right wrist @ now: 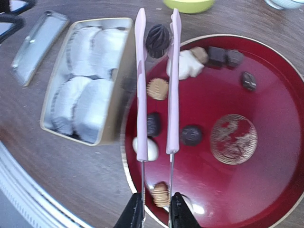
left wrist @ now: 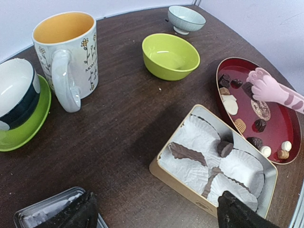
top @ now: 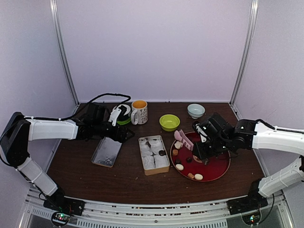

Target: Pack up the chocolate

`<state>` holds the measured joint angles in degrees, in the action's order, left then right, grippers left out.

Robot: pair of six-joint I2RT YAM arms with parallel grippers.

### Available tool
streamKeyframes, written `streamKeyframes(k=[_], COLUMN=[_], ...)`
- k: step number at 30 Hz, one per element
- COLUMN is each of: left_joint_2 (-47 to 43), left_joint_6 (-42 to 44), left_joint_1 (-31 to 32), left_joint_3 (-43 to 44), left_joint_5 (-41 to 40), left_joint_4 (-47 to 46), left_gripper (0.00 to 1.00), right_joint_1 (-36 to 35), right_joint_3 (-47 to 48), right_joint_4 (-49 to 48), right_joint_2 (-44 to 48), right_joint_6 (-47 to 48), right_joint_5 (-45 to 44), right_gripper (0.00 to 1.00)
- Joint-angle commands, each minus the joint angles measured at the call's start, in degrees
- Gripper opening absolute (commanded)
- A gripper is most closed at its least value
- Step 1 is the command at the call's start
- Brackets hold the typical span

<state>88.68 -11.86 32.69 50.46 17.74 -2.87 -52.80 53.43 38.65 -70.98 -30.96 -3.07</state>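
Your right gripper (right wrist: 156, 209) is squeezing the pink tongs (right wrist: 140, 95) shut on a dark ridged chocolate (right wrist: 157, 40), just beside the tin (right wrist: 118, 95), over the red tray (right wrist: 266, 190) rim, likely tin-bound. Your left gripper (left wrist: 154, 216) is hanging wide open, empty.

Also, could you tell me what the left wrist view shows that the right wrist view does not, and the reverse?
Only the left wrist: the mug, the dark cup on its green saucer, and a clear look at one chocolate in the tin. Only the right wrist: the right gripper shut on the pink tongs at the handles, their blades pinching a ridged dark chocolate. Both: the tin, its lid, the red tray with loose sweets, and the tongs.
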Motion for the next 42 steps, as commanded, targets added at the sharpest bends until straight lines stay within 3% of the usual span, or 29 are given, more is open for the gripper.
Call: streamKeyframes(k=[1, 11, 19, 36, 42], left_joint_2=[-0.89, -1.45, -1.52, -1.63, -1.41], left_joint_6=[0.61, 0.43, 0.50, 0.46, 0.26], left_joint_1=[0.07, 0.04, 0.07, 0.07, 0.02], left_joint_3=[0.12, -0.09, -0.18, -0.18, -0.18], left_joint_5=[-0.27, -0.16, -0.42, -0.22, 0.04], left_joint_4=[-0.95, -1.29, -1.20, -1.12, -1.17], left_gripper=[0.89, 0.89, 0.90, 0.89, 0.90], right_joint_1=[-2.43, -7.44, -8.42, -8.35, -8.32], right_joint_3=[2.33, 7.90, 12.12, 12.45, 12.83], right_joint_4=[-7.37, -15.72, -16.52, -18.52, -18.11], right_joint_2=[-1.04, -12.00, -20.48, -22.92, -22.76], right_joint_6=[1.68, 1.58, 0.38, -0.80, -0.89], right_joint_5=[5.72, 9.29, 7.39, 4.05, 3.51], right_gripper=[0.17, 0.17, 0.16, 0.21, 0.32])
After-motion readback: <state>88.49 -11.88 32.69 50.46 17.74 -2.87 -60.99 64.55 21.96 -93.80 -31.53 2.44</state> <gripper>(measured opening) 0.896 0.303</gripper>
